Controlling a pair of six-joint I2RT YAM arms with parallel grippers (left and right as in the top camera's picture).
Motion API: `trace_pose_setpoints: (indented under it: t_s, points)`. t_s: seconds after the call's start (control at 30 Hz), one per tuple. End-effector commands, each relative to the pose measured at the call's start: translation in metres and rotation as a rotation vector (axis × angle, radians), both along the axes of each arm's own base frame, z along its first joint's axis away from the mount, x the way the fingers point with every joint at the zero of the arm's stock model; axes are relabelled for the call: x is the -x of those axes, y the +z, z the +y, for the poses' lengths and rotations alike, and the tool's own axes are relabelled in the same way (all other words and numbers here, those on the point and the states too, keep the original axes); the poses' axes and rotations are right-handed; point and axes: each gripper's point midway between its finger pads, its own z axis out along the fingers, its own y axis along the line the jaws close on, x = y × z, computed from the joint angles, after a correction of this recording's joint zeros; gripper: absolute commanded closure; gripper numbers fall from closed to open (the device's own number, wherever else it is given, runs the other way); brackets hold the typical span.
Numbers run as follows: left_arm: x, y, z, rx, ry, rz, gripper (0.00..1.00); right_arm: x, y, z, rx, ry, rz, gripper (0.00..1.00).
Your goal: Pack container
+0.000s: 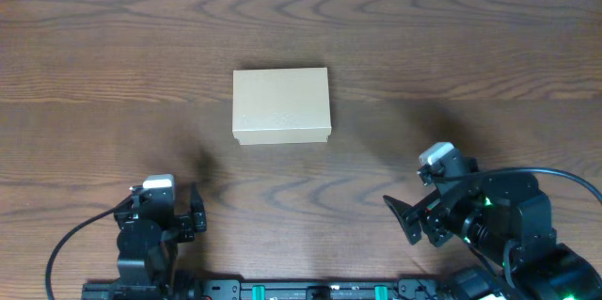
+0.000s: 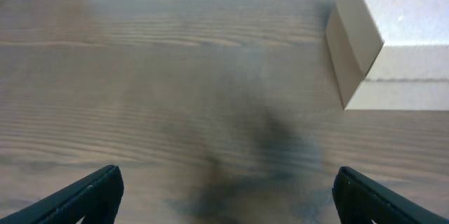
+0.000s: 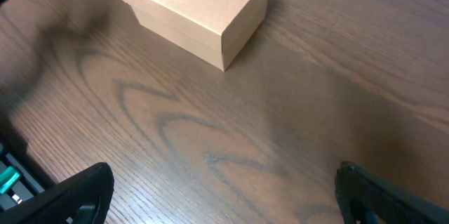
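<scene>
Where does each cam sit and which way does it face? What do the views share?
Overhead: above the table, looking straight down; box mid-frame, left gripper and right gripper with their arms along the bottom edge.
Left wrist: low over the table, facing forward; box corner at upper right; own fingers in the bottom corners, wide apart.
Right wrist: angled down at the table; box at upper left, cut off by the top edge; own fingers in the bottom corners, wide apart.
Shared: all three see the box and the table.

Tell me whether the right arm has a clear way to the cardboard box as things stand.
Probably yes. The right gripper is open, and only the wooden table shows between it and the closed container. Nothing visible stands in the path, though its actual reach can't be judged from here.
</scene>
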Motion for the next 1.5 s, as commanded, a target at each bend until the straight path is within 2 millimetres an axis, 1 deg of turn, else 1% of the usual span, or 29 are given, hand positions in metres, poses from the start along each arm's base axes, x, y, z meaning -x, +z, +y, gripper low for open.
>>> trace_pose_setpoints:
  t_s: [0.0, 0.17, 0.5, 0.63, 1.3, 1.47]
  points:
    - [-0.001, -0.005, 0.003, -0.006, 0.014, -0.01, 0.05, 0.0, -0.001, -0.001, 0.005, 0.004, -0.004, 0.01]
    - [-0.003, -0.02, 0.003, 0.019, 0.03, 0.015, 0.05, 0.0, -0.001, -0.001, 0.005, 0.004, -0.004, 0.01]
    - [-0.009, -0.043, 0.005, 0.009, 0.045, 0.033, 0.04, 0.0, -0.001, -0.001, 0.006, 0.004, -0.004, 0.01]
    - [-0.008, -0.043, 0.006, -0.041, 0.022, 0.041, 0.05, 0.0, -0.001, -0.001, 0.005, 0.004, -0.004, 0.01]
    - [-0.008, -0.043, 0.006, -0.041, 0.022, 0.042, 0.05, 0.0, -0.001, -0.001, 0.007, 0.004, -0.005, 0.01]
    - [-0.008, -0.043, 0.006, -0.041, 0.022, 0.042, 0.05, 0.0, 0.002, -0.008, 0.028, -0.017, -0.045, 0.01]
